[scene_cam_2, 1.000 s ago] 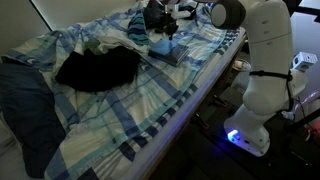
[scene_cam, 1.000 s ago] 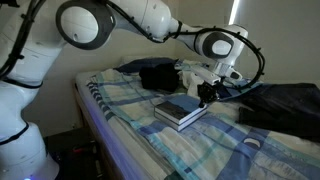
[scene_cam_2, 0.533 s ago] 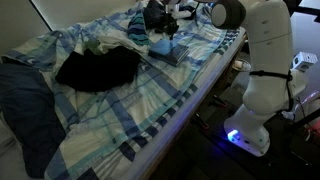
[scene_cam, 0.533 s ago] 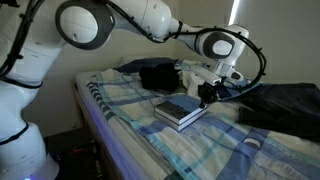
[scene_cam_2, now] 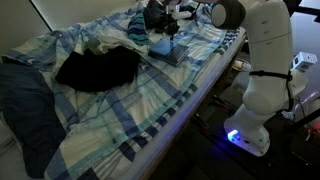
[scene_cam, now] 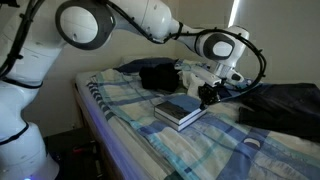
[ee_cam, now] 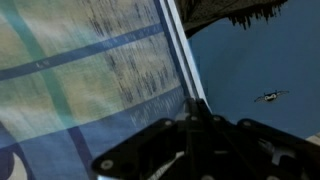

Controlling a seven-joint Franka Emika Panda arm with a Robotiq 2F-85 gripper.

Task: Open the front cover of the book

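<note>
Blue plaid bedding (scene_cam: 118,100) covers the bed on which the dark blue-grey hardback book (scene_cam: 178,110) is laid flat on top of another, its front cover (ee_cam: 255,75) not yet raised. The gripper (scene_cam: 207,96) is held low at the book's far edge, fingers (ee_cam: 175,142) pressed together, seemingly so that the tips can be wedged under the cover. Open bedding is left on the near side, while dark clothing (scene_cam: 152,74) lies close behind.

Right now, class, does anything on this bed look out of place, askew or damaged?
Nothing looks spilled or damaged. The books lie at a skewed angle on rumpled plaid bedding, and dark clothing is heaped loosely on top of the covers.
</note>
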